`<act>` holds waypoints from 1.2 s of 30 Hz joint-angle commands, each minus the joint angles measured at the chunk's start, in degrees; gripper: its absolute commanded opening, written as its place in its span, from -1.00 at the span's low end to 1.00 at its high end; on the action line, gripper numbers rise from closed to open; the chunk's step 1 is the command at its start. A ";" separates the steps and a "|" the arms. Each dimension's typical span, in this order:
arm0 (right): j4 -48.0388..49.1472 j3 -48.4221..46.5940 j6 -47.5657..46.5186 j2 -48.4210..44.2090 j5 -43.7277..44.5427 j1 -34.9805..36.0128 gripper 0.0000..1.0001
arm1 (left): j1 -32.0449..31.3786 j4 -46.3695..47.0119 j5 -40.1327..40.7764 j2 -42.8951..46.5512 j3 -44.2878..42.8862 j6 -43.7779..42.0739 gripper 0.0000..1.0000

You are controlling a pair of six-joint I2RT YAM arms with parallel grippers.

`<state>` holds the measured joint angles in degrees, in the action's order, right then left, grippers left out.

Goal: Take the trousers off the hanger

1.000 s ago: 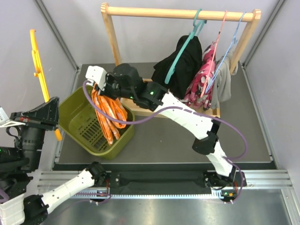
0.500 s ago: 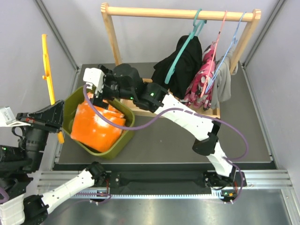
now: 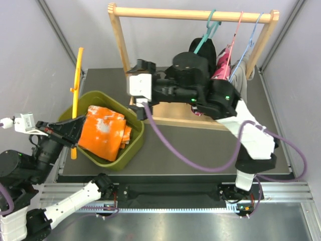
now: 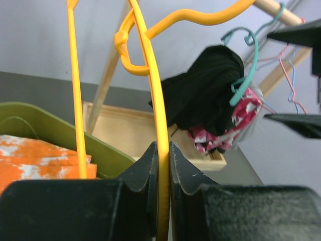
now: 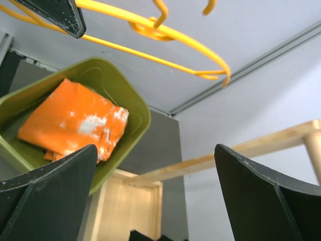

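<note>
The orange trousers (image 3: 103, 133) lie folded in the green basket (image 3: 133, 145), off the hanger; they also show in the left wrist view (image 4: 35, 153) and the right wrist view (image 5: 75, 118). The bare yellow hanger (image 3: 76, 95) stands upright over the basket's left rim, and my left gripper (image 3: 75, 131) is shut on its lower bar (image 4: 161, 125). My right gripper (image 3: 135, 90) hovers above the basket's back right corner. It is open wide with nothing between its fingers (image 5: 55, 175).
A wooden clothes rail (image 3: 193, 14) stands at the back. It carries a black garment on a teal hanger (image 3: 200, 60), a pink patterned one (image 3: 220, 75) and a grey one (image 3: 241, 85). Its wooden base (image 3: 200, 121) lies to the right of the basket. Grey walls close in both sides.
My right gripper opened, dropped the trousers into the basket, and drew back right toward the rail. The left gripper carried the hanger to the right, over the basket's rim.
</note>
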<state>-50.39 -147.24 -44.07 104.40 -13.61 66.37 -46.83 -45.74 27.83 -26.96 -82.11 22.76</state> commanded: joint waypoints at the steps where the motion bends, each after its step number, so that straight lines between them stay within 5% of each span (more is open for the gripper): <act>1: -6.20 1.07 -5.40 -4.46 1.64 0.69 0.99 | 0.25 -1.63 -5.51 -0.55 0.54 2.37 -1.00; 19: -9.99 -0.86 -4.71 -15.62 1.66 -11.24 1.00 | 0.07 16.44 -16.58 -8.89 7.83 10.46 -1.00; 36: -8.50 12.67 2.24 -32.76 -0.80 -27.78 1.00 | 0.33 36.50 -6.75 -27.43 1.34 9.40 -1.00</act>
<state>-60.23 -136.68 -44.01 73.12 -12.88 40.51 -46.81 -18.33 17.85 -52.16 -76.84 32.86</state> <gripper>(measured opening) 0.996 0.147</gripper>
